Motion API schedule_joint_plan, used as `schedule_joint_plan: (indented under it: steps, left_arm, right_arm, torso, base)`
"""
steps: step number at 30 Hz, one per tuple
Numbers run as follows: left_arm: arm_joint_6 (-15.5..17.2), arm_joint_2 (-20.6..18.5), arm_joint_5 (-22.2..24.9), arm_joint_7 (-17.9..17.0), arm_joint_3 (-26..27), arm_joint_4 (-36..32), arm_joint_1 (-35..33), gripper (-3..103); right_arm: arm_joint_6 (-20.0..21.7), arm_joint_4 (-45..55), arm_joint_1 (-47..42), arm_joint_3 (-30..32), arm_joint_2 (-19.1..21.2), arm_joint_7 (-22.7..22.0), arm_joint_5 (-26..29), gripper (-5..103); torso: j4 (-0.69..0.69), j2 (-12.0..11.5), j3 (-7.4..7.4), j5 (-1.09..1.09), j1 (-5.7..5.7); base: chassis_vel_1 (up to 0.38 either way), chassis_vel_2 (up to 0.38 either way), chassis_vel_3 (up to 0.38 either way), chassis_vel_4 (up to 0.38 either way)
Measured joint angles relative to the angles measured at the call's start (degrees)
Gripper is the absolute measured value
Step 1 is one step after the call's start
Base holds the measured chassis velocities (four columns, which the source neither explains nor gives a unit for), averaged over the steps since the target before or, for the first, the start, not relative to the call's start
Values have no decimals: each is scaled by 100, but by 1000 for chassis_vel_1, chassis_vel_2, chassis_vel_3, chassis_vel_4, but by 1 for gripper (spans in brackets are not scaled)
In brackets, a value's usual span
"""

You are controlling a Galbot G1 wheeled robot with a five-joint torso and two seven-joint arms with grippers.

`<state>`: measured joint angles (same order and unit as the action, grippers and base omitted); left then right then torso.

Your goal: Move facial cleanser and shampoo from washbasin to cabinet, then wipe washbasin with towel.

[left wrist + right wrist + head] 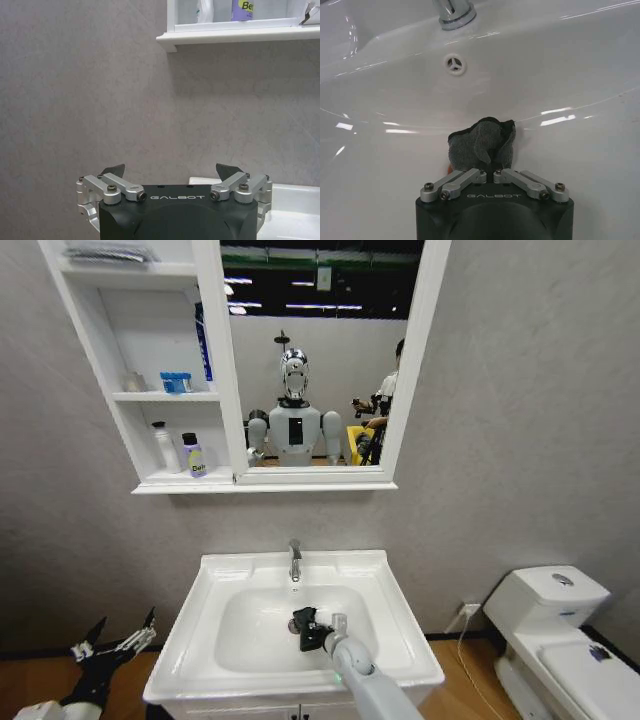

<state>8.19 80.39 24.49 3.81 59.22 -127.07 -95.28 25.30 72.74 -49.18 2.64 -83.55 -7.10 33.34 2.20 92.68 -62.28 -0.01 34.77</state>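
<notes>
Towel sits clamped in right gripper jaws inside washbasin; "GALBOT"-marked left gripper jaws apart.

The head camera looks forward and slightly down from in front of the washbasin, far enough back to take in the cabinet above and the wall between. The left wrist camera sits low beside the basin, facing the wall over the left gripper, catching the cabinet's bottom shelf and a corner of the basin. The right wrist camera is close inside the bowl, looking over the right gripper and the towel toward the tap; the head view shares that bowl.
</notes>
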Motion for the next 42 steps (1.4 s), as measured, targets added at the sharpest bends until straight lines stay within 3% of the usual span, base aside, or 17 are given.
schedule_joint_plan:
  steps: [20,35,42]
  left_arm:
    - [1,0,0,0,0,0,0,100]
    - [0,0,0,0,0,0,0,100]
    - [0,0,0,1,0,0,0,100]
  right_arm:
    - [-200,-679,286,-153,-606,324,-286,2]
    - [-188,-277,2,309,-12,210,-270,2]
    - [-182,-295,7,323,-62,206,-286,2]
  torso:
    - [-1,0,1,1,0]
    - [-2,1,2,0,0]
    - [2,1,1,-1,0]
  base:
    - [0,0,0,0]
    - [0,0,0,0]
    - [0,0,0,0]
